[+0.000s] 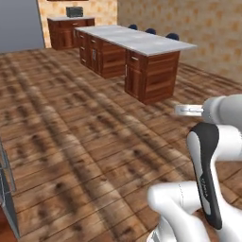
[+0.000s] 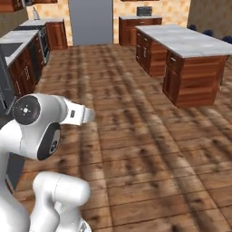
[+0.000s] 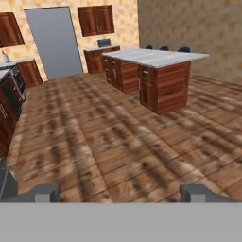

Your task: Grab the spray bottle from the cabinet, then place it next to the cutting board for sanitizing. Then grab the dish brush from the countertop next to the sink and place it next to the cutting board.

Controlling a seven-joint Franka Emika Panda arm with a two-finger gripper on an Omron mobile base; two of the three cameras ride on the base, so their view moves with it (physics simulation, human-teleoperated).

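Claw over bare wooden floor, nothing held.
At nine o'clock in the hand view, the white marble countertop (image 3: 5, 64) tops reddish-brown drawers; at six o'clock the gripper (image 3: 120, 193) has its tips spread wide apart.

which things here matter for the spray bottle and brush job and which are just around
Job: open hand, holding nothing; wall cabinet; countertop on the left.
Just around: island, stools, dark appliance on far counter, grey panel.
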